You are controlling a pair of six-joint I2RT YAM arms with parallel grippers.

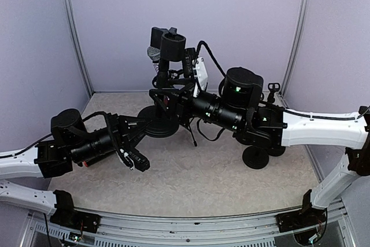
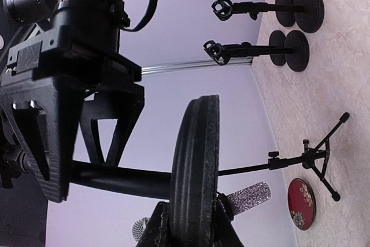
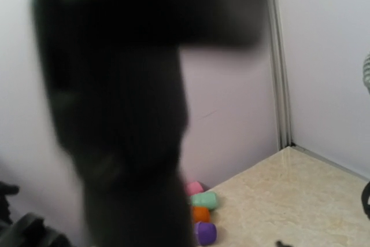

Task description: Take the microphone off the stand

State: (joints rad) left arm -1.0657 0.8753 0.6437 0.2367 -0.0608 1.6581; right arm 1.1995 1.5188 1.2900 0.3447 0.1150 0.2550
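A blurred black shape (image 3: 127,114) fills the right wrist view, and the microphone (image 1: 154,54) is mostly hidden.

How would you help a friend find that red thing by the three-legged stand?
On the pale table, find the thin black three-legged stand. Beside its feet lies a small round disc. The stands around it are plain black; it alone is red, with a pale flowery pattern.

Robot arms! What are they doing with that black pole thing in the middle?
They're passing a black stand from the left gripper to the right one. The left gripper is clamped shut on the stand's round base, holding it up. The right gripper is up by the pole, but it's not gripping yet. No microphone sits on the stand.
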